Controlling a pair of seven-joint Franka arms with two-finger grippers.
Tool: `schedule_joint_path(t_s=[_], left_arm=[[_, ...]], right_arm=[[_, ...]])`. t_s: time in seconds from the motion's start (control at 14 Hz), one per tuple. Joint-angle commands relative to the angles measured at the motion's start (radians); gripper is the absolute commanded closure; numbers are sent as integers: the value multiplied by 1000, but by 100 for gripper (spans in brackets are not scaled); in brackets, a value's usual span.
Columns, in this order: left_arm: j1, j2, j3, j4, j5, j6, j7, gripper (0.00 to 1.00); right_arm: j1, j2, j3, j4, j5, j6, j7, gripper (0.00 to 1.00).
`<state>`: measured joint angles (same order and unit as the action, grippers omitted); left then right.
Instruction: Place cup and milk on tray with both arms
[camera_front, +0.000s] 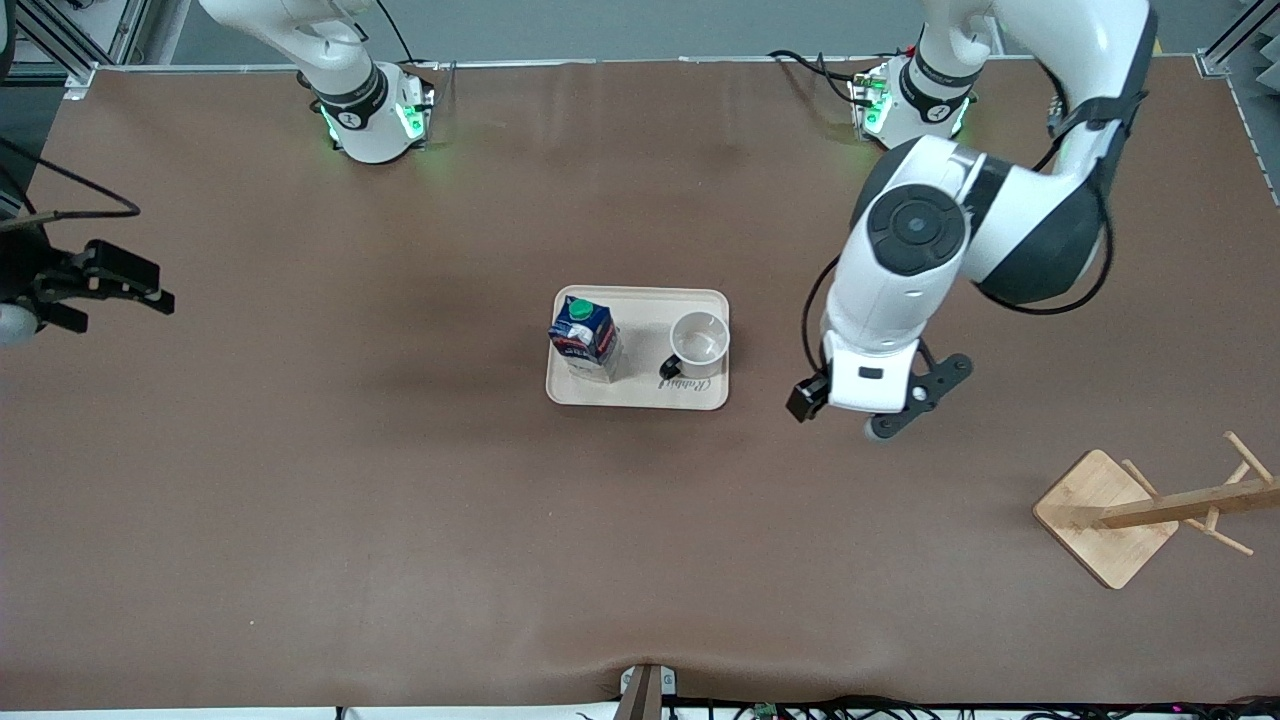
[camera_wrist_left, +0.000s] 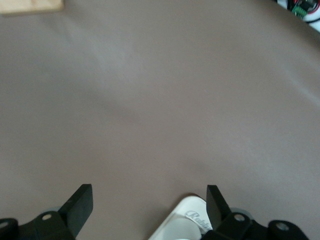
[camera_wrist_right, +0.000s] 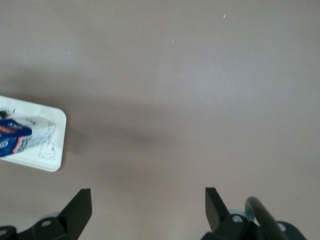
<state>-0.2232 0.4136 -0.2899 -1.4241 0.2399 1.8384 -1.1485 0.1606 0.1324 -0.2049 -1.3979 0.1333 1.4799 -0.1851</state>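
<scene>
The cream tray (camera_front: 700, 305) lies in the middle of the table. The dark-blue milk carton (camera_front: 582, 337) stands upright on the tray's end toward the right arm. The white cup (camera_front: 699, 342) stands upright on the other end, its black handle pointing toward the front camera. My left gripper (camera_front: 870, 408) is open and empty, over the bare table beside the tray toward the left arm's end. Its wrist view (camera_wrist_left: 150, 205) shows a tray corner (camera_wrist_left: 187, 220). My right gripper (camera_front: 120, 288) is open and empty, off toward the right arm's end. Its wrist view (camera_wrist_right: 148, 205) shows the tray (camera_wrist_right: 56, 142) and the milk (camera_wrist_right: 15, 137).
A wooden mug rack with a square base (camera_front: 1105, 515) stands toward the left arm's end, nearer the front camera than the tray. Its base corner shows in the left wrist view (camera_wrist_left: 30, 5). Brown cloth covers the table (camera_front: 400, 500).
</scene>
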Motion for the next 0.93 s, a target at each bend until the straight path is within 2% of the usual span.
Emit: schedule_joint_path(t_s=[0.0,0.21,0.36,0.5,0.79,0.86], left_arm=[[47,-59,0,-13,16,-28,108,0],[96,-113,0,-13,16,-68,150,0],[151,-151,-8,-13,-8,-91,228,0],[168,-194,3,-16,-31,-123,347,0],[211,-304,80,-30,-112,-185,666,0],[211,-332,121,-33,-137,-206,756,0]], right_arm=[[7,-105,2,-158,-18,77,84,0],[11,-96,4,-115,-20,86,79,0],[14,-74,5,-32,-70,76,84,0],[14,-74,5,-12,-110,74,82,0],[49,-92,18,-27,-129,-30,264,0],[60,-94,24,-26,-138,-59,272,0]])
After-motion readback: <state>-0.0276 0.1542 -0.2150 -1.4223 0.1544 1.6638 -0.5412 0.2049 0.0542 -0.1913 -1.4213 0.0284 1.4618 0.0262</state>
